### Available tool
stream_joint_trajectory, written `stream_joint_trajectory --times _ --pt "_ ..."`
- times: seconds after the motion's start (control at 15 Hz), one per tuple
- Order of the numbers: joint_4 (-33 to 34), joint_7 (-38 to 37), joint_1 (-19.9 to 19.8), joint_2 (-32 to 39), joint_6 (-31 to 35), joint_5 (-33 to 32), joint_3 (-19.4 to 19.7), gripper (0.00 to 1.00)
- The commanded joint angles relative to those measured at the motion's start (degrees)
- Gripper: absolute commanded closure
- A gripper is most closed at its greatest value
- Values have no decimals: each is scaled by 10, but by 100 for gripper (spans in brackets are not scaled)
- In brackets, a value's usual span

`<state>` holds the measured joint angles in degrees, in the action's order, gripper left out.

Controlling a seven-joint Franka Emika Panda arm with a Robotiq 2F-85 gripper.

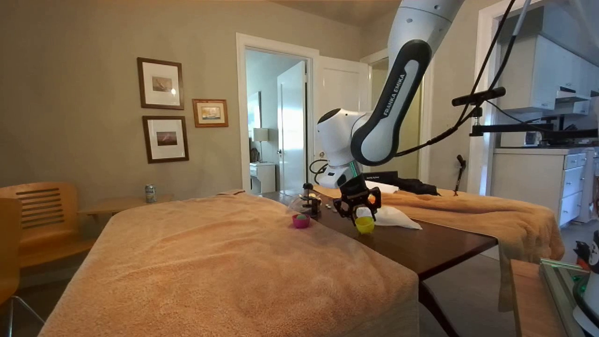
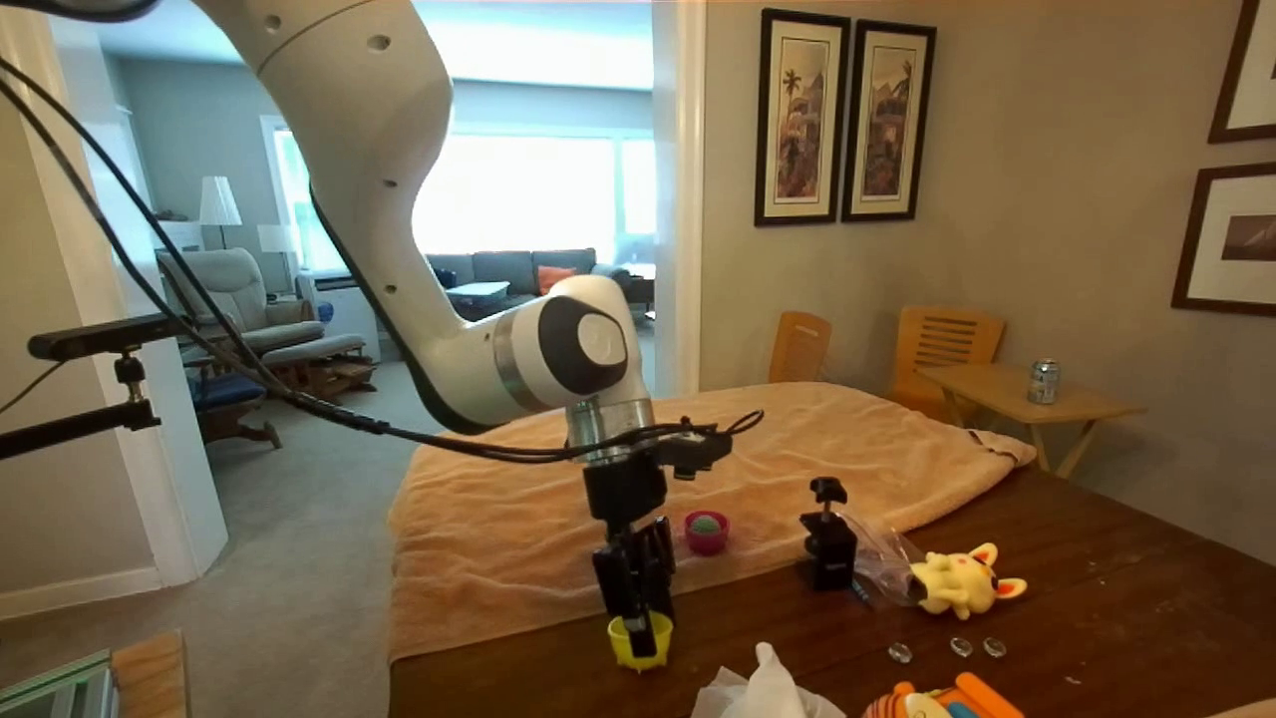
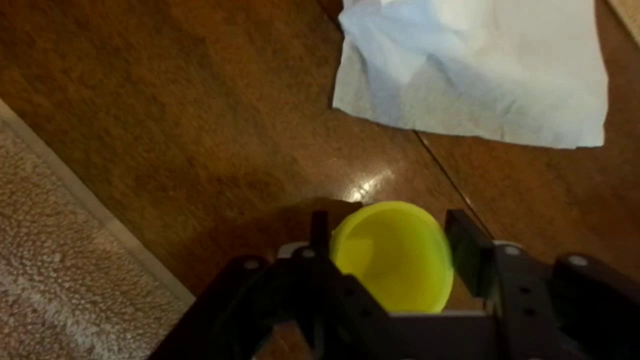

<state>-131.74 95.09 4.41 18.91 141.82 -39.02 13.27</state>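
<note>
A yellow cup (image 3: pixel 392 260) stands mouth up between the fingers of my gripper (image 3: pixel 386 235) in the wrist view. The left finger (image 3: pixel 320 230) and the right pad (image 3: pixel 467 255) both meet its sides, so the grip looks shut on it. Its inside shows no contents. In both exterior views the yellow cup (image 1: pixel 365 225) sits low over the dark table (image 1: pixel 440 245), below the black gripper (image 2: pixel 638 608); I cannot tell whether it rests on the wood. A white cloth (image 3: pixel 475 75) lies close by.
A pink bowl (image 2: pixel 707 534) with a green ball stands on the orange towel (image 2: pixel 498 558). Farther along are a black clamp (image 2: pixel 829 543), a yellow toy (image 2: pixel 962 580), several clear gems (image 2: pixel 960 647) and an orange toy (image 2: pixel 942 698). A cable hangs along the arm.
</note>
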Motion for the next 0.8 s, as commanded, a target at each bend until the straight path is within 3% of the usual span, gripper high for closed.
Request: stream_joint_trajectory --times 0.0,0.53,0.6,0.73 --pt "-28 -117 71 -25 -8 -156 62 65" --pt "-34 -371 147 -23 -95 -485 110 65" --pt "-33 -402 73 -33 -139 -532 28 65" --pt "-36 -455 55 -25 -198 -592 -2 65"
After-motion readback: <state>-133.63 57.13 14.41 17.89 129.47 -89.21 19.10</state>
